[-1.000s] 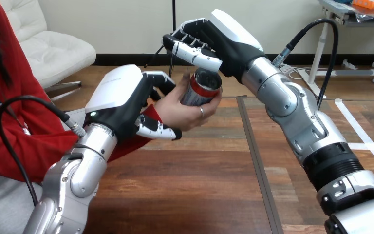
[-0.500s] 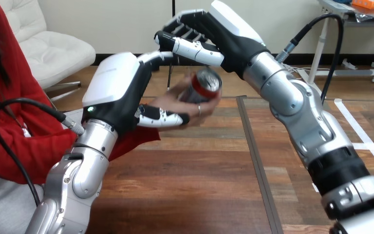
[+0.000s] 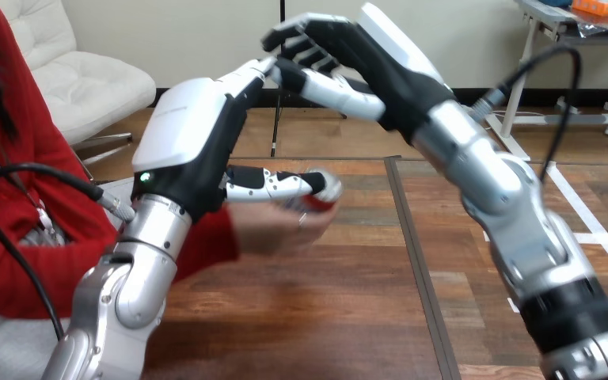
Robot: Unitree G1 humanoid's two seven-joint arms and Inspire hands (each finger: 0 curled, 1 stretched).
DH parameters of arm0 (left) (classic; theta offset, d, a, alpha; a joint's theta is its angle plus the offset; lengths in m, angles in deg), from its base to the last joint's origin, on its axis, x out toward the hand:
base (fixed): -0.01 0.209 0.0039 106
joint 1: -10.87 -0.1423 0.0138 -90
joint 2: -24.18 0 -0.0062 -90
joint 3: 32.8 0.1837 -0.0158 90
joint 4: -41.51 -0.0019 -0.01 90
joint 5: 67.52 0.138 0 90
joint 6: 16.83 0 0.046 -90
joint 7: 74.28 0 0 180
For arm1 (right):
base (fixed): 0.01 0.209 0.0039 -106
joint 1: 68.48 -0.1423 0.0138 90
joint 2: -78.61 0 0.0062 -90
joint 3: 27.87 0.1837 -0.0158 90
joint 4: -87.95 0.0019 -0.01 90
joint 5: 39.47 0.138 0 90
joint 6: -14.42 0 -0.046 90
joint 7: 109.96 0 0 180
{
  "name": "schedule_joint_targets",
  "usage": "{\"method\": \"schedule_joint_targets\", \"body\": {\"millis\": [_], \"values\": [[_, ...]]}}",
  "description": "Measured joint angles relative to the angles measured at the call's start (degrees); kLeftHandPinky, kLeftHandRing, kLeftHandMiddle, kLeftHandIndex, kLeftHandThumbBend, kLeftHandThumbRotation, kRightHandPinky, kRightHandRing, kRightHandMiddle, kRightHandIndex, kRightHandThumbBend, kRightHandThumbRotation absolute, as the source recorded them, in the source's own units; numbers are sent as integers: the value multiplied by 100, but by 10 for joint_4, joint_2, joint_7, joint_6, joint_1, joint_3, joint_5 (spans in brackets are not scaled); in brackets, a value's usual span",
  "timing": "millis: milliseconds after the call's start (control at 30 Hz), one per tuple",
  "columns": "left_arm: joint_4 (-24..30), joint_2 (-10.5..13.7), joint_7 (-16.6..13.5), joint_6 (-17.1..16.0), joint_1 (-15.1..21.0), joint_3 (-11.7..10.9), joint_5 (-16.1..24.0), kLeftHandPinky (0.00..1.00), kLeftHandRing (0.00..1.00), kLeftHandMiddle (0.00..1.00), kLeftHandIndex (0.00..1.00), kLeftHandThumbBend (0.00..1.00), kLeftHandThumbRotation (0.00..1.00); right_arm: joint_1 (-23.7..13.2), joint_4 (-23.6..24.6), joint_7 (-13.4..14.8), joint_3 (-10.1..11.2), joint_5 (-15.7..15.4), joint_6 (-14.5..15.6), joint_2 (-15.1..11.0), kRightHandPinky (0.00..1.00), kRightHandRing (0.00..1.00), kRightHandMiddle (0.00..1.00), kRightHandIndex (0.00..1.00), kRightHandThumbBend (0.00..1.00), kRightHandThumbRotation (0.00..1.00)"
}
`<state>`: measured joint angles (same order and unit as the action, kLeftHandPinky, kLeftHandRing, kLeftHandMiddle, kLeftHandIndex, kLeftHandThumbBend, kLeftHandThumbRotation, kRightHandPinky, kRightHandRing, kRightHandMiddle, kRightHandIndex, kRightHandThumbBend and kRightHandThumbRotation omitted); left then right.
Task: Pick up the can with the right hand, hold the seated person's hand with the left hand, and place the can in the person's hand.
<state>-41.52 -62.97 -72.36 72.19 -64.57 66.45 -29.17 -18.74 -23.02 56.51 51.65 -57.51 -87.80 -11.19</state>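
The person's red sleeve (image 3: 206,245) comes in from nine o'clock, low over the table (image 3: 324,317). In front of it, at about ten o'clock from the middle of my view, is my left robot hand (image 3: 194,146), with its white back shell turned toward the camera. Its fingers (image 3: 241,79) are stretched out straight toward one o'clock, and its thumb (image 3: 273,184) reaches out flat toward three o'clock. Nothing is clamped in it.

The person's hand (image 3: 273,229) is just under that thumb, at its six o'clock. It is blurred, and I cannot tell whether it touches the thumb. The can (image 3: 328,191) is at the three o'clock end of the person's hand, right beside the tip of my thumb, with a red band on its lower side. It is too smeared for me to judge its tilt or how the person's fingers sit on it.

My right robot hand (image 3: 348,55) hangs at twelve o'clock from the can, well apart from it. Its fingers are loosely bent and spread, and it holds nothing. Its fingertips come close to those of my left robot hand, but I cannot tell if they touch. The right forearm (image 3: 514,206) runs down toward five o'clock.
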Motion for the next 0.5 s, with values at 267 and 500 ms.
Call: {"method": "schedule_joint_targets", "body": {"millis": [267,500], "values": [[7,0,4,-7,-12,4,-5,87,90,92,98,94,58,56,39,-7,10,25,-1,-11,54,65,67,73,97,100],[12,0,12,-7,-17,9,-5,86,90,91,96,93,62,102,72,-15,16,41,-1,-22,55,66,68,73,99,100]]}}
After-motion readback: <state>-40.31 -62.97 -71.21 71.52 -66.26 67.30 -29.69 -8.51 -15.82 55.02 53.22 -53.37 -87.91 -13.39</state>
